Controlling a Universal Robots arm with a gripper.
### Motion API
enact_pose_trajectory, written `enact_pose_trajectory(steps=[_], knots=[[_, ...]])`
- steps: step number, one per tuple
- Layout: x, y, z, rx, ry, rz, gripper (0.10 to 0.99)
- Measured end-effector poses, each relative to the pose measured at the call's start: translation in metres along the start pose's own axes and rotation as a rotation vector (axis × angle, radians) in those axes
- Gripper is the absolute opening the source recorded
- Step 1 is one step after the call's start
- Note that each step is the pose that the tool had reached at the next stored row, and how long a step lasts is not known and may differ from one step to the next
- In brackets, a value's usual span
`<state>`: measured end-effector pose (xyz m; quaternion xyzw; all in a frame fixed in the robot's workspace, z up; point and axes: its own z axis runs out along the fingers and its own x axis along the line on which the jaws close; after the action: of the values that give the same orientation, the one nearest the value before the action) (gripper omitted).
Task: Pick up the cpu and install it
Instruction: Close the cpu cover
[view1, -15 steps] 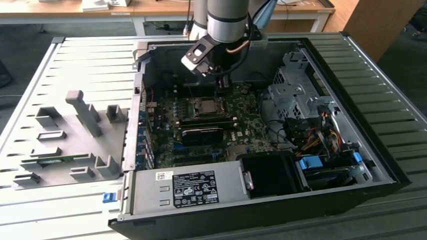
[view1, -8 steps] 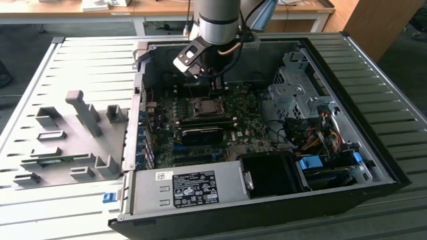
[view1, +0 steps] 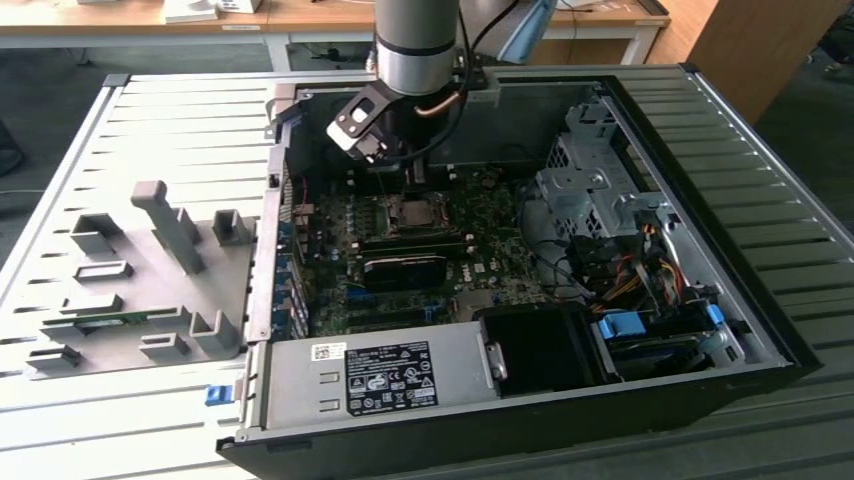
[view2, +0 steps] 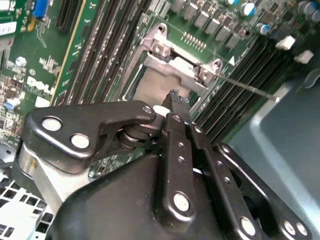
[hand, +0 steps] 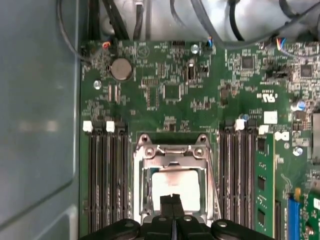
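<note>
the tool (hand: 173, 199) is seen clenched, fingertips pressed together, over the cpu (hand: 186, 186) seated in the socket frame (hand: 172, 150).

The cpu (hand: 172, 182) lies in the socket (hand: 172, 151), with the gripper (hand: 172, 201) just above it. Memory slots (hand: 107, 175) flank the socket on both sides. In the exterior view, the fixture plate (view1: 134, 300) lies well to the socket's left, outside the case (view1: 561, 425), and the drive cage (view1: 594, 180) sits to the socket's right.

The arm (view1: 416, 40) points down (wrist vertical), gripper (hand: 172, 200) fingers together.
</note>
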<state>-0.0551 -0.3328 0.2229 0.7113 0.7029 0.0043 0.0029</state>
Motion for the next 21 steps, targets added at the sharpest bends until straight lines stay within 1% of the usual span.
enact_pose_trajectory(steps=[4, 11, 21], knots=[[-0.0001, -0.0048, 0.0043, 0.0, -0.0001, 0.0, 0.106], [-0.0001, -0.0072, 0.0151, 0.0, -0.0007, 0.0, 0.106], [-0.0002, -0.0085, 0.0212, -0.002, -0.0027, 0.0, 0.106]])
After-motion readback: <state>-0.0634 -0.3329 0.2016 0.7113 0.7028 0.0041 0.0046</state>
